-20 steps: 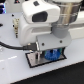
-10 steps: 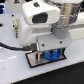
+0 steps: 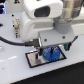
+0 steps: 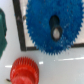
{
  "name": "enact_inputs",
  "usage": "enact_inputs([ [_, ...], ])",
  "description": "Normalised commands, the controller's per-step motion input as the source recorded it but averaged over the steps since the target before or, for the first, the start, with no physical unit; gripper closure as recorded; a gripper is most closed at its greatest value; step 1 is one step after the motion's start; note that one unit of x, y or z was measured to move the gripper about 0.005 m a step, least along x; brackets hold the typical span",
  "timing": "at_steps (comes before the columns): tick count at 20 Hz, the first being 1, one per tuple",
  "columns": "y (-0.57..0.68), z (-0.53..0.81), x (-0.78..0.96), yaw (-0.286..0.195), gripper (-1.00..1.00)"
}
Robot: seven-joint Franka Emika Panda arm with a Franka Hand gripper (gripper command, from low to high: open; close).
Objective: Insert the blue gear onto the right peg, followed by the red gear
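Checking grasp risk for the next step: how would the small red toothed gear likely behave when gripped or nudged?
The small red toothed gear looks like rigid plastic, so probably stiff and light. Lying flat, it should slide rather than roll. Its raised hub likely offers a hold, though the teeth could catch.

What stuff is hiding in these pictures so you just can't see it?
- The gripper: in the exterior view its fingertips are spread open; the wrist view shows only a green fingertip at its left edge.
- The right peg: the blue gear covers all but its top in the wrist view.
- The red gear: cut off by the wrist view's edge, not visible in the exterior view.
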Motion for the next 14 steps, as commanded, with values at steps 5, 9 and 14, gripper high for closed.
enact_inputs([
  [5, 0.22, 0.14, -0.50, 0.000, -1.00],
  [9, 0.28, 0.01, -0.55, 0.000, -1.00],
  [14, 0.27, -0.06, -0.51, 0.000, -1.00],
])
